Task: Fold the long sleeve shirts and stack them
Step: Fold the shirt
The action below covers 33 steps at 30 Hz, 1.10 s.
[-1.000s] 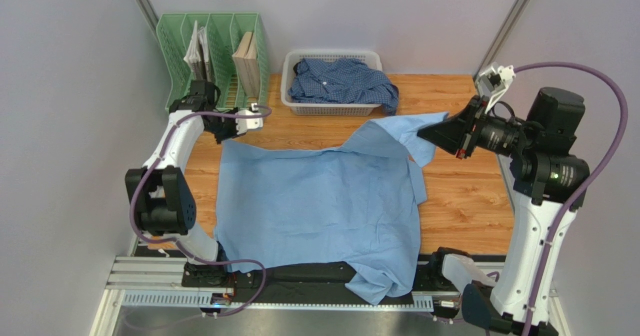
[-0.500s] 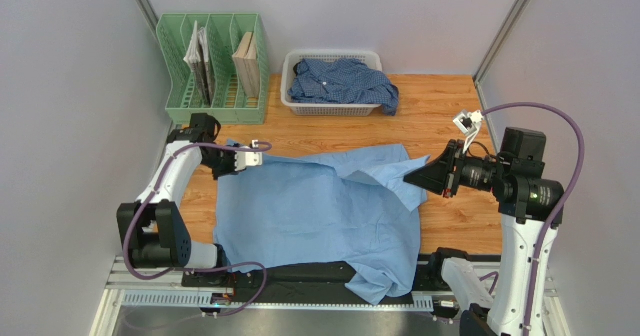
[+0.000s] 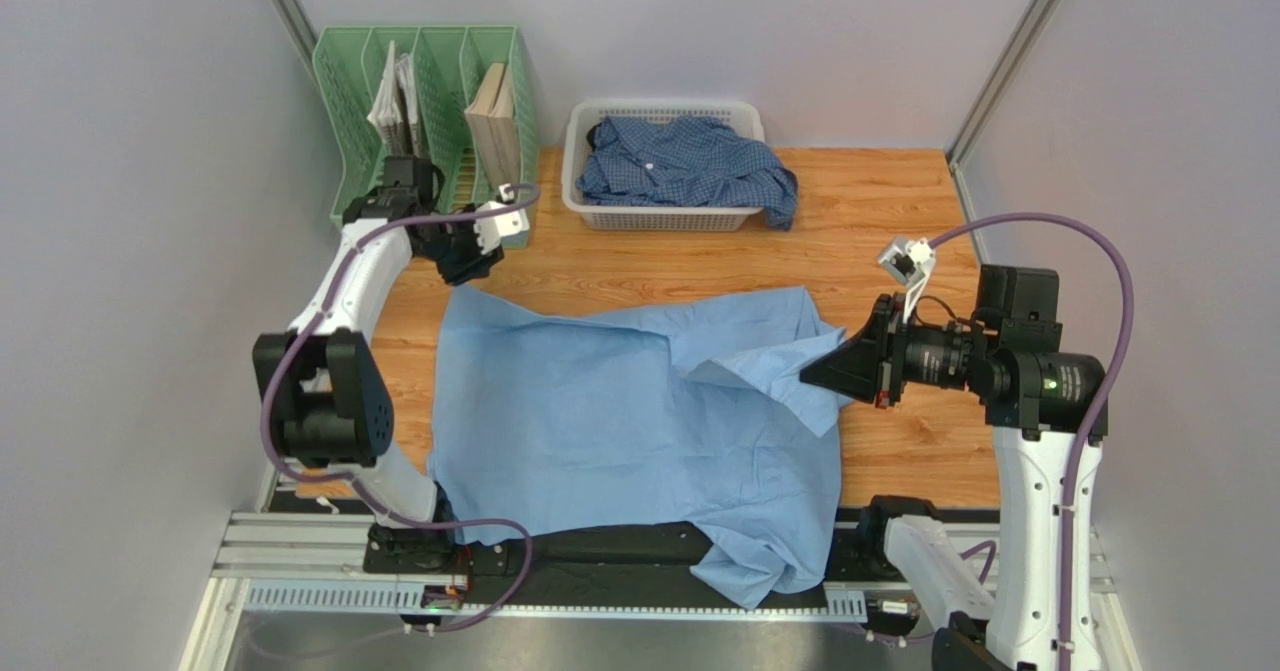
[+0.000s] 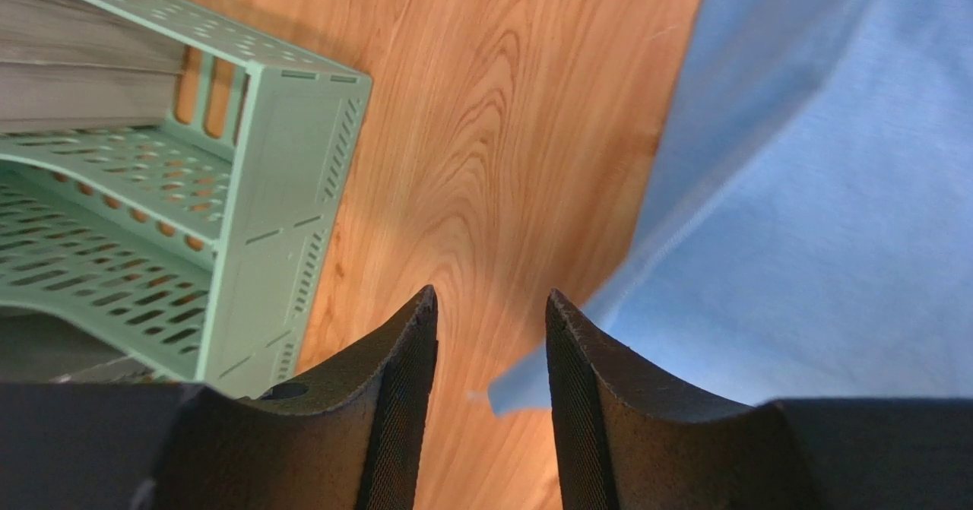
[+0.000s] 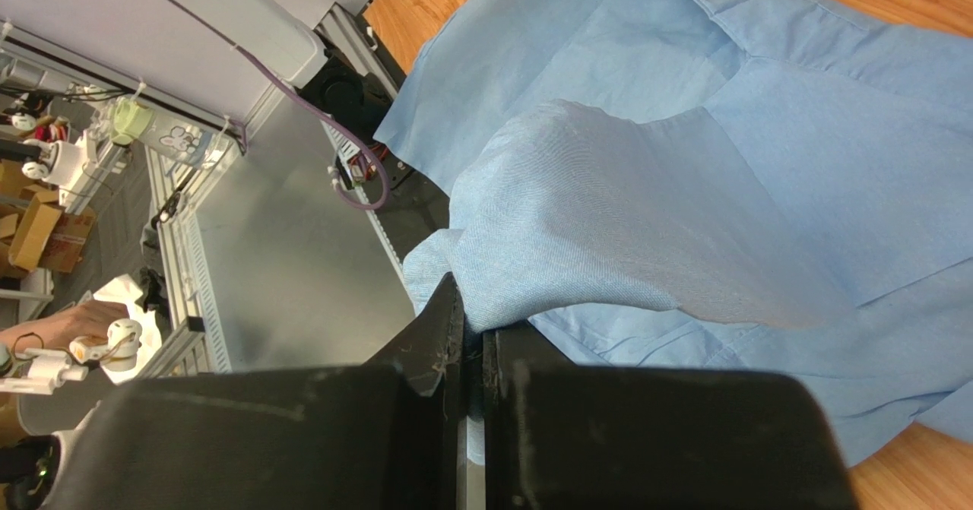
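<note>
The light sky-blue shirt lies spread over the wooden table, its near hem hanging over the front edge. My right gripper is shut on a fold of this shirt's right side and holds it lifted over the body; the wrist view shows cloth pinched between the right gripper's jaws. My left gripper is open above the shirt's far left corner, with bare wood and the corner's tip between its fingers. The darker checked shirt lies crumpled in the basket.
A green file rack holding books stands at the back left, close to my left gripper, and fills the left side of the left wrist view. The white basket sits at the back centre. A metal rail runs along the near edge.
My left gripper opened, let go of the shirt's far left corner and drew back toward the rack. My right gripper carried its fold leftward and nearer over the shirt.
</note>
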Tool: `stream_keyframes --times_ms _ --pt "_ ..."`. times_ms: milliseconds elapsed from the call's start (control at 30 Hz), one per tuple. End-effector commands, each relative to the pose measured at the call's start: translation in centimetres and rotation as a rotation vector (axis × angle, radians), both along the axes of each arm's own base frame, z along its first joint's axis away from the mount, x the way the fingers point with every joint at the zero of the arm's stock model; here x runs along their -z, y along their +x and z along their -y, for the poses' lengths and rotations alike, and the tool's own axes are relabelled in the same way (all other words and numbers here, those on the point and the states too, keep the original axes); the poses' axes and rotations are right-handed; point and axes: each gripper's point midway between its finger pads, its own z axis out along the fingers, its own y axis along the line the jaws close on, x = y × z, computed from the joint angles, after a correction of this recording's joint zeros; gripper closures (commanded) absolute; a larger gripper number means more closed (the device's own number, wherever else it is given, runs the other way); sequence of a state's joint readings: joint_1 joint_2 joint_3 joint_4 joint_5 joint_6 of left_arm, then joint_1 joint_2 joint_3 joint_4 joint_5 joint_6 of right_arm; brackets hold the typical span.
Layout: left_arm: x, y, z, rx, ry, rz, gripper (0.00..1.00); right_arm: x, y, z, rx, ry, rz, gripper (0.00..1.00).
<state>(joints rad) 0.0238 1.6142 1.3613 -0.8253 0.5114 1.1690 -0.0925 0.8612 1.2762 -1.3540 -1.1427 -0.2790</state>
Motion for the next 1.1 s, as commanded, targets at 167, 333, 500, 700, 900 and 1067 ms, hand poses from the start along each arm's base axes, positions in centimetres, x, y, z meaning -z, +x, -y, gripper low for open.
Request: stream_keyframes --times_ms 167,333,500,700,900,1067 --pt "6.7 -2.1 -0.3 0.068 0.15 -0.197 0.68 -3.0 -0.1 0.7 0.044 -0.074 0.055 1.0" --pt "11.1 -8.4 -1.3 0.134 0.211 -0.298 0.75 -3.7 0.9 0.3 0.017 -0.031 0.047 1.0" --pt "11.1 -9.1 -0.7 0.101 0.163 -0.296 0.72 0.6 1.6 0.1 -0.033 -0.06 -0.044 1.0" --pt "4.2 -8.7 2.3 0.087 -0.014 -0.149 0.68 2.8 4.2 -2.3 -0.127 -0.162 -0.017 1.0" --pt "-5.7 -12.0 7.2 0.094 -0.354 0.004 0.48 5.6 7.3 -7.4 -0.295 -0.292 -0.048 1.0" --pt "-9.5 -15.3 9.2 0.05 -0.514 -0.004 0.29 7.7 10.0 -12.6 -0.401 -0.334 -0.118 1.0"
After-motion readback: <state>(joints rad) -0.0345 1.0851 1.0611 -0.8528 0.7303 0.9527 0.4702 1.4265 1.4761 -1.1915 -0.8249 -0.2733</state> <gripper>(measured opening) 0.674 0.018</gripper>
